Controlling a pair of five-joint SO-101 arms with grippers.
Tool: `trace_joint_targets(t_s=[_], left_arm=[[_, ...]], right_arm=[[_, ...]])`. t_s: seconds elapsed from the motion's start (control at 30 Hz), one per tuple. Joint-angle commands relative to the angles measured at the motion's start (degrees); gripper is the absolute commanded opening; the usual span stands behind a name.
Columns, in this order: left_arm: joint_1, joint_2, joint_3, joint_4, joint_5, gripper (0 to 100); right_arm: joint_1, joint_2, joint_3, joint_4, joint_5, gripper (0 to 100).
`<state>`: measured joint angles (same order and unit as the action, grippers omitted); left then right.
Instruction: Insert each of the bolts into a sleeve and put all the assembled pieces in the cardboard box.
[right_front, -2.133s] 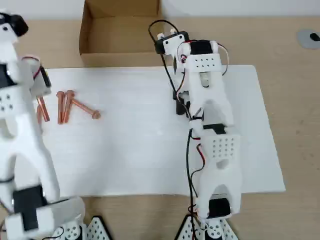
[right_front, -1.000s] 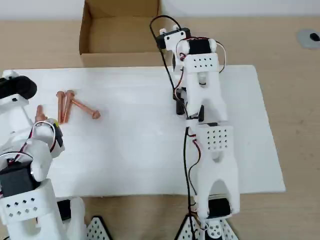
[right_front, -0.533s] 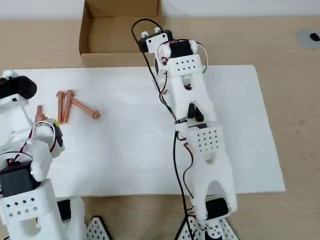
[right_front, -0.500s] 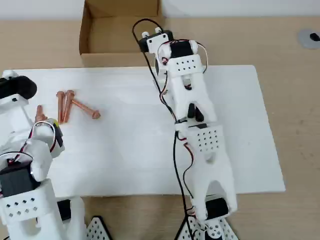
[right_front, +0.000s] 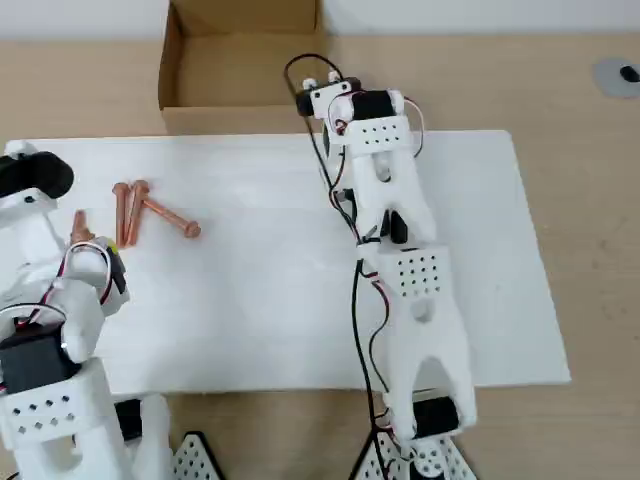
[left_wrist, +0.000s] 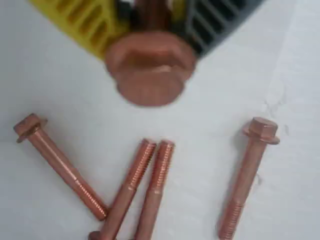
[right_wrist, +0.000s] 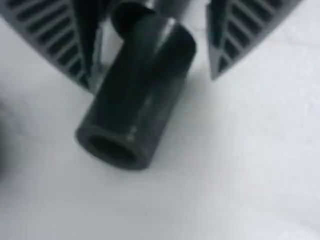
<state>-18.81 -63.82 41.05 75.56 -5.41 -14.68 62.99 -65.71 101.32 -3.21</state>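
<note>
My left gripper (left_wrist: 152, 47) is shut on a copper bolt (left_wrist: 150, 67), whose hexagonal head faces the wrist camera. Under it several loose copper bolts (left_wrist: 150, 190) lie on the white sheet (left_wrist: 280, 60). From above, these bolts (right_front: 135, 212) lie at the sheet's left end, beside the left arm (right_front: 60, 300). A black sleeve (right_wrist: 135, 100) sits between the fingers of my right gripper (right_wrist: 150, 82), which is open. The sleeve rests against one finger (right_wrist: 65, 45), with a gap to the other. The cardboard box (right_front: 240, 70) stands behind the sheet.
The right arm (right_front: 390, 200) stretches from the table's front edge toward the box's right corner, and its cable (right_front: 355, 300) trails over the sheet. The white sheet (right_front: 250, 300) covers the middle of the wooden table (right_front: 590, 200). A grey disc (right_front: 620, 75) lies at the far right.
The left arm pulled back from its raised pose toward the front left, then held still. The right arm's wrist swung left and has come partly back to the right.
</note>
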Motion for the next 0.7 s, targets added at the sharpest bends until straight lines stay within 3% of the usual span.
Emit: trace_joint_targets(t_s=[0.0, 0.3, 0.67], left_arm=[[0.5, -0.9, -0.3, -1.0, 0.1, 1], [0.5, -0.9, -0.3, -1.1, 0.1, 1], [0.6, -0.9, -0.8, -1.1, 0.0, 1]], right_arm=[[1.1, 0.7, -0.7, -1.0, 0.1, 18.4], [1.2, 0.4, -0.8, -1.8, 0.1, 2.3], [0.6, 0.4, -13.1, -0.9, 3.3, 1.0]])
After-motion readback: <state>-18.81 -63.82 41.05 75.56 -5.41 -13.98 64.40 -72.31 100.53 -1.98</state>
